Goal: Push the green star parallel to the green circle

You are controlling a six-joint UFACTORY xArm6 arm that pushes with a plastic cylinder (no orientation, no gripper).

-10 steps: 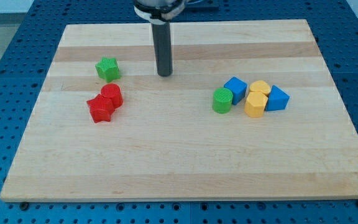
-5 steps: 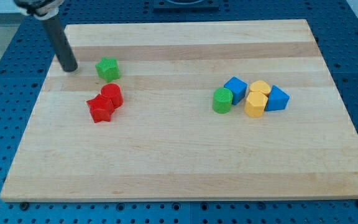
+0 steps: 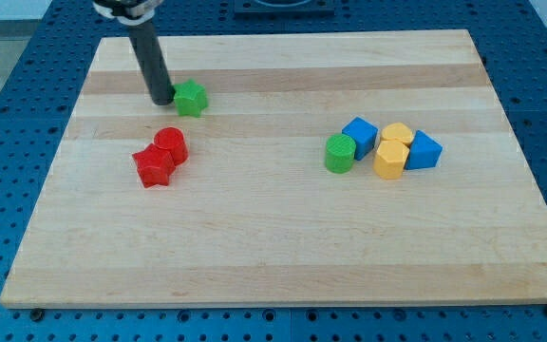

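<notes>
The green star (image 3: 191, 98) lies on the wooden board (image 3: 273, 237) in the upper left part. My tip (image 3: 162, 99) stands right against its left side, touching it. The green circle (image 3: 340, 153) stands right of the board's middle, at the left end of a cluster of blocks. The star is far to the left of the circle and higher in the view.
A blue block (image 3: 359, 137), two yellow blocks (image 3: 397, 134) (image 3: 390, 160) and another blue block (image 3: 423, 151) crowd the green circle's right side. A red circle (image 3: 171, 145) and a red star (image 3: 153, 167) sit together below the green star.
My tip swung from the board's top middle to the far left, then came back right against the green star. The star has slid a little to the right and slightly up.
</notes>
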